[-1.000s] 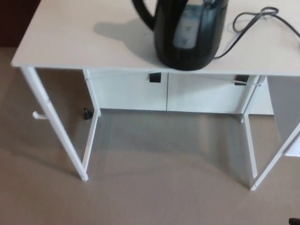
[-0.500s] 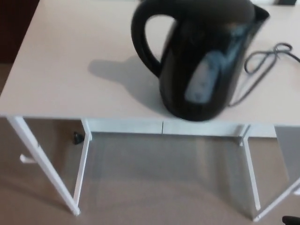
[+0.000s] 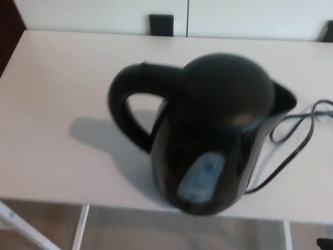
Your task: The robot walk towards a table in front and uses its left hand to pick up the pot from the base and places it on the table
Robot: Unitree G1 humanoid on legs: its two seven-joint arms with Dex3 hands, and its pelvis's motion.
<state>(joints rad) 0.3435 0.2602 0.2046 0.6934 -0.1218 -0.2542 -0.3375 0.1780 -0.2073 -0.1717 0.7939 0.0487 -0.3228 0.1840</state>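
Observation:
A black electric kettle, the pot of the task, stands upright near the front edge of a white table. Its looped handle points to picture left and its spout to the right. A pale water-level window shows low on its front. The base under it is hidden by the kettle's body. A black cord runs from under the kettle off to the right. Only a black tip of my right hand shows in the head view, at the bottom right corner.
White wall panels rise behind the table, with a small black fitting at the top centre and another at the right edge. White table legs and beige floor show below the front edge.
The whole picture has shifted: the camera has come closer and higher over the table. The kettle now looks larger and is seen more from above, and the floor has nearly left the picture.

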